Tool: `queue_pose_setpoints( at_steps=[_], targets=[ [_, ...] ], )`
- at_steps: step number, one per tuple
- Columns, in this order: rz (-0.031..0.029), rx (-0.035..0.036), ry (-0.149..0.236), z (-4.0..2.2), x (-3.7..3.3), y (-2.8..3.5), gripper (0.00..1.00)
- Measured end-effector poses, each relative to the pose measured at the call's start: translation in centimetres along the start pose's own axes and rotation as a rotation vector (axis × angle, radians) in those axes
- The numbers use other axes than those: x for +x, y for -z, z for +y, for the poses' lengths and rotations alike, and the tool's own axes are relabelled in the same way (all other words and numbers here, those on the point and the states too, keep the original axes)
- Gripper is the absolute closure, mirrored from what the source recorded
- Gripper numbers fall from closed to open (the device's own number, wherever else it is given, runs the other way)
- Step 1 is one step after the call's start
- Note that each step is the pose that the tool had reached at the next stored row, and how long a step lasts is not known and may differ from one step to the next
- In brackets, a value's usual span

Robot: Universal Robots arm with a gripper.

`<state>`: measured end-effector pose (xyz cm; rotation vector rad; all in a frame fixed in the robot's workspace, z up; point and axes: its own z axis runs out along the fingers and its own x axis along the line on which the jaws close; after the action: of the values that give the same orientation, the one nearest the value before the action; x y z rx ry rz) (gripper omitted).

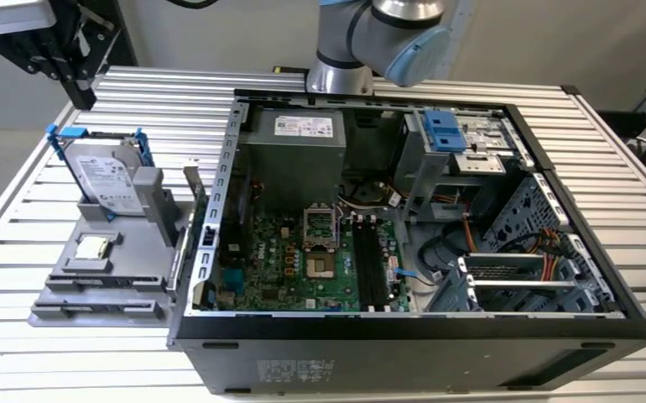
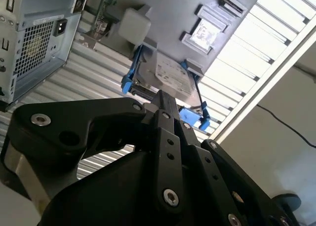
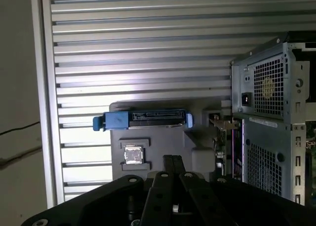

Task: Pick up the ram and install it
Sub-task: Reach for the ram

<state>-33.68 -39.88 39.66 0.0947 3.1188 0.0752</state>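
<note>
Ram [image 1: 193, 193] stands edgewise beside the case [image 1: 413, 353], long axis toward its wall; tool [image 3: 172, 158] narrow, empty.

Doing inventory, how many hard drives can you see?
1: the hard drive stands upright in the grey holder, at the exterior view's left of the computer case. Others may be hidden in its bays.

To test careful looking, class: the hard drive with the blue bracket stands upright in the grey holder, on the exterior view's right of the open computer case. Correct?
Wrong side: the exterior view shows the hard drive in its grey holder on the exterior view's left of the computer case.
</note>
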Motion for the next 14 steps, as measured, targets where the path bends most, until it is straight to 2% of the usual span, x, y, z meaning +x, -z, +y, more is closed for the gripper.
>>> queue_pose_setpoints(
  at_steps=[4,14],
  targets=[
    [0.0001,0.0001,0.000,-0.15,0.01,0.01,1.00],
    [0.0001,0.0001,0.000,-1.46,-0.04,0.07,1.00]
  ],
)
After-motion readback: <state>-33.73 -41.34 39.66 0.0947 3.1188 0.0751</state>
